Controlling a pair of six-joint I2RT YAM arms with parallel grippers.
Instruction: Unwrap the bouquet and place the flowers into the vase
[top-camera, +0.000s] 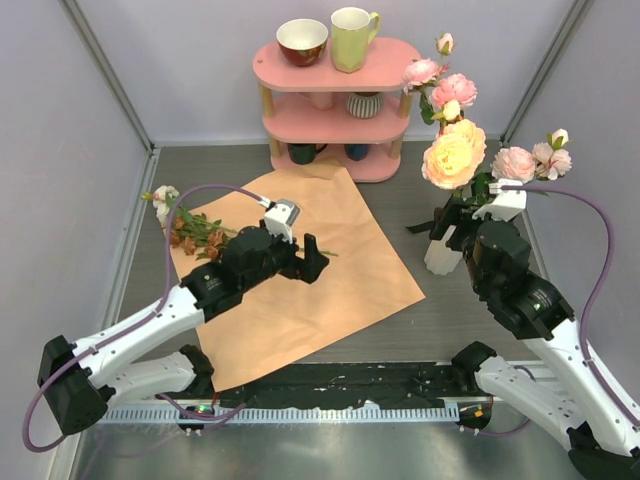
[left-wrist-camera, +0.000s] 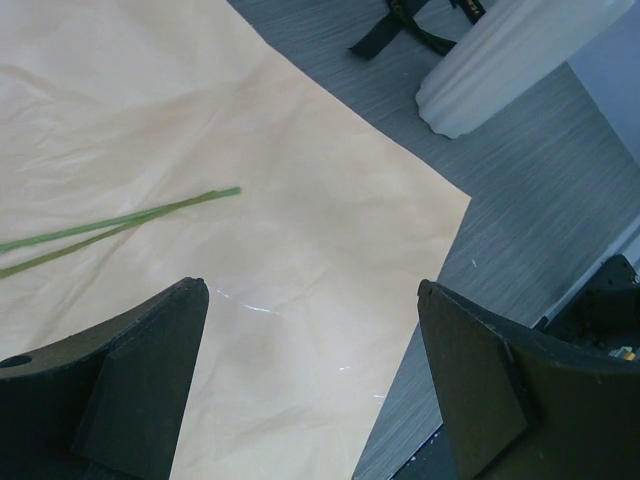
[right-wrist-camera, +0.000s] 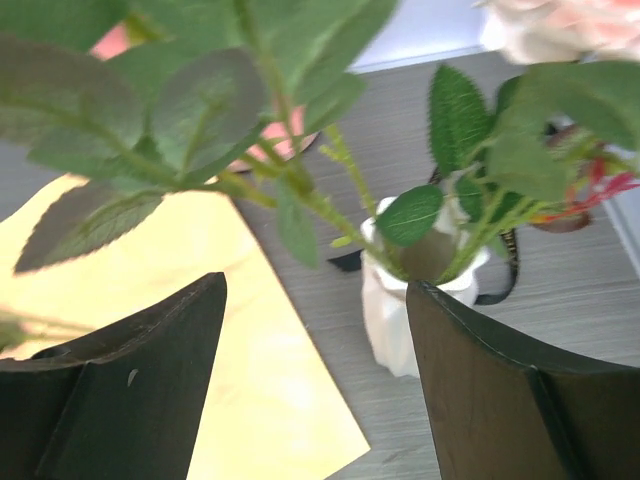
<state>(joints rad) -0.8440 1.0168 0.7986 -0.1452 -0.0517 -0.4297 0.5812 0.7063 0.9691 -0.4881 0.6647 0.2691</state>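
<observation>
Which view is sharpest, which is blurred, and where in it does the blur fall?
Top external: evenly lit, sharp throughout. Left wrist: paper and stems crisp. Right wrist: leaves near the lens blurred, vase clearer, bloom at top right washed out.

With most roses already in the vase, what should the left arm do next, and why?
Probably shift the open left gripper toward the green stems and lower over them: a few flowers lie on the wrapping paper, not yet in the vase.
</observation>
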